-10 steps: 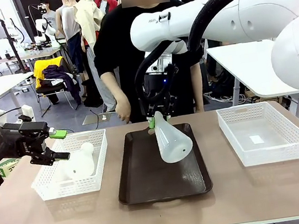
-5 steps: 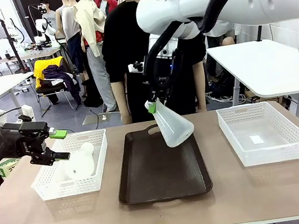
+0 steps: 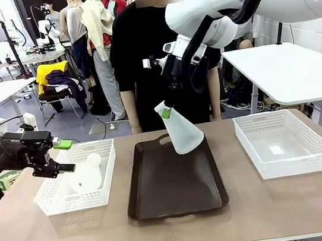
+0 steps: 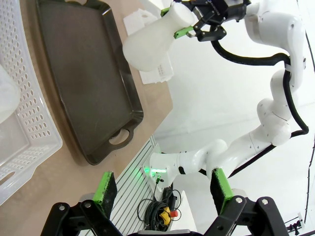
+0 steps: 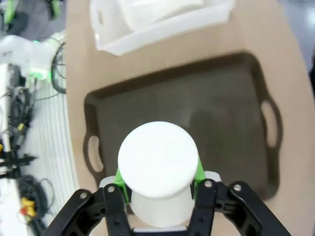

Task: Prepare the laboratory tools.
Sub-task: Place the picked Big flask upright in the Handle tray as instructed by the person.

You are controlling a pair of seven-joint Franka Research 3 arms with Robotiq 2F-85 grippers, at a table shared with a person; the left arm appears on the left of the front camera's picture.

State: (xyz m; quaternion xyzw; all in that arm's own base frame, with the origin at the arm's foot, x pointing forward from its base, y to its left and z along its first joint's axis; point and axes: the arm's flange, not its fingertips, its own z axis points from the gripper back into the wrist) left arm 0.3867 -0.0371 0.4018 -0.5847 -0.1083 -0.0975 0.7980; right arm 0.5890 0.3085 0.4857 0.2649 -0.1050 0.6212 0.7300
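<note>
Frosted-white plastic conical flask (image 3: 182, 132) hangs tilted over the dark brown handled tray (image 3: 170, 185), neck up-left, base down-right, fingers of the right gripper (image 3: 163, 111) clamped on the neck. Second frosted-white conical flask (image 3: 85, 176) lies in the white mesh basket (image 3: 80, 205), nearest the left gripper (image 3: 64, 156), fingers spread and empty.

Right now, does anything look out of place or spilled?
Nothing is spilled. One flask lies tilted in the left basket, not upright. The other flask hangs slanted above the tray, held by its neck in the right hand.
</note>
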